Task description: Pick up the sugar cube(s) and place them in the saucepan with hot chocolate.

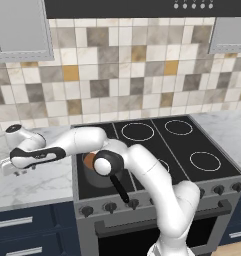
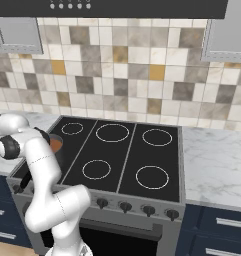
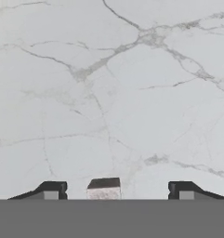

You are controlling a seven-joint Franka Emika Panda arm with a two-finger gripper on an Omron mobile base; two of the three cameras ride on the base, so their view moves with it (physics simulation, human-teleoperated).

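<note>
Cube: small pale greyish-white sugar cube (image 3: 104,188) on white marble desk (image 3: 132,93), between the fingertips (image 3: 50,189).
Pincer: pincer (image 3: 115,189) spread, straddling cube, not touching.
Technique: keep centred; press together evenly.
Destination: dark grey saucepan with hot chocolate (image 1: 94,167), on stove, well apart.

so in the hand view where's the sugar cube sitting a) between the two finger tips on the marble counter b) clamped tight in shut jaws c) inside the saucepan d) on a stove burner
a: the sugar cube rests on the marble counter, midway between the spread tips of the gripper, with a gap either side.
</note>
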